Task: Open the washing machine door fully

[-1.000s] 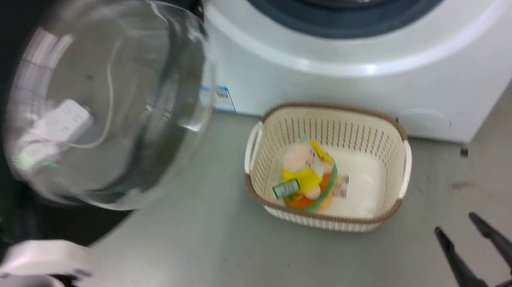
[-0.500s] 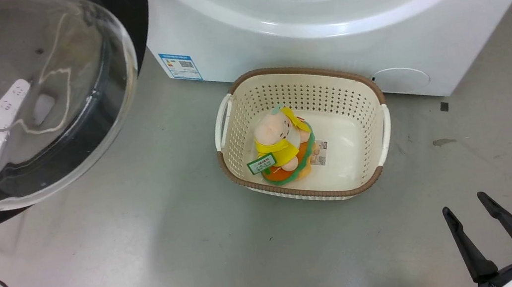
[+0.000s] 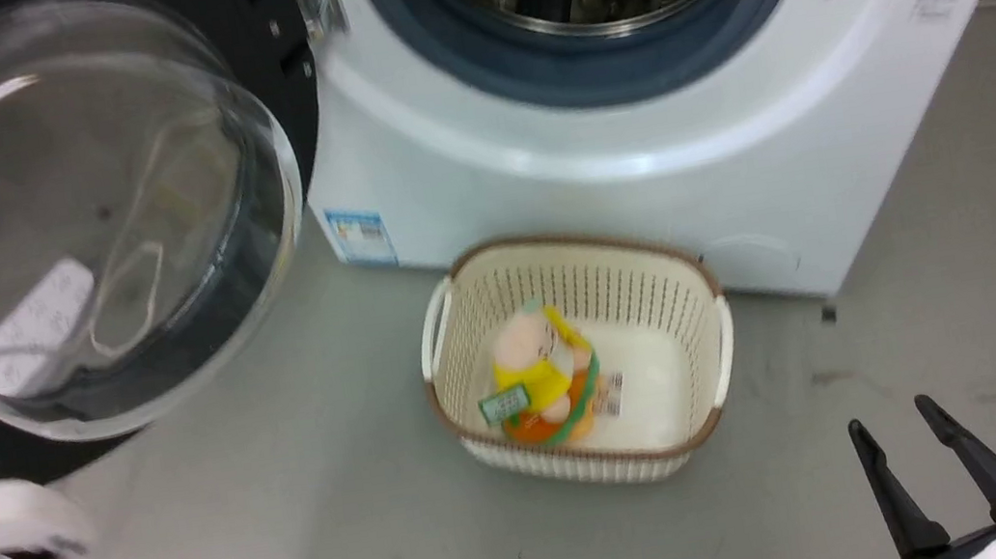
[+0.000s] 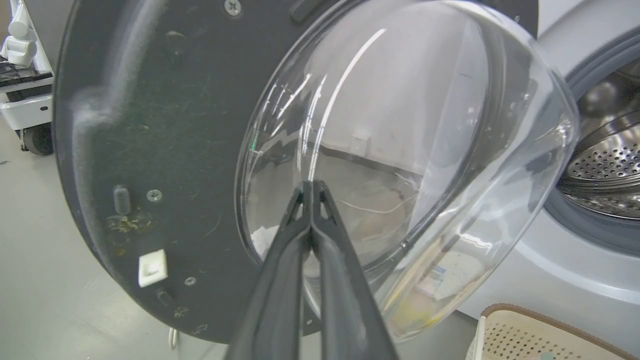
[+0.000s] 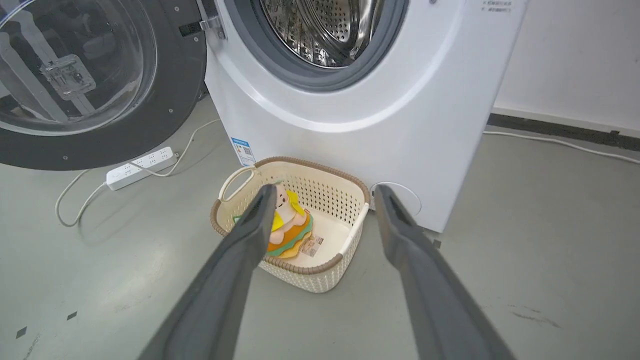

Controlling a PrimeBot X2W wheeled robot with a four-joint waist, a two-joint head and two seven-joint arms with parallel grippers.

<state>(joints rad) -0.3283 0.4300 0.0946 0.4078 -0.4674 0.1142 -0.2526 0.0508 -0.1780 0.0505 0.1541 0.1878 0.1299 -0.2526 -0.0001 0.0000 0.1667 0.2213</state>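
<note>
Left end effector [image 4: 311,187]: the two long dark fingers are pressed together along their length and hold nothing. In the left wrist view their tips lie before the clear bowl of the washing machine door [image 4: 150,125], a large round glossy black disc with a bulging glass centre; whether they touch the glass cannot be told.

Right end effector [image 5: 325,192]: fingers spread wide and empty, high over the grey floor [image 5: 525,250], and pointing toward a cream perforated plastic basket with a brown rim [image 5: 320,172].

The door is swung out to the left of the washing machine [image 5: 375,125], a white boxy front-loader, with its inner face and bowl turned toward the cameras. The grey rubber gasket [image 5: 280,75] and perforated steel drum [image 5: 325,30] are fully exposed.

The basket stands on the floor just before the machine's lower front, near a blue label sticker [image 3: 360,235]. In it lies a yellow, orange and green plush toy [image 3: 541,376]. A white power strip [image 5: 140,167] with its cord lies on the floor below the open door.
</note>
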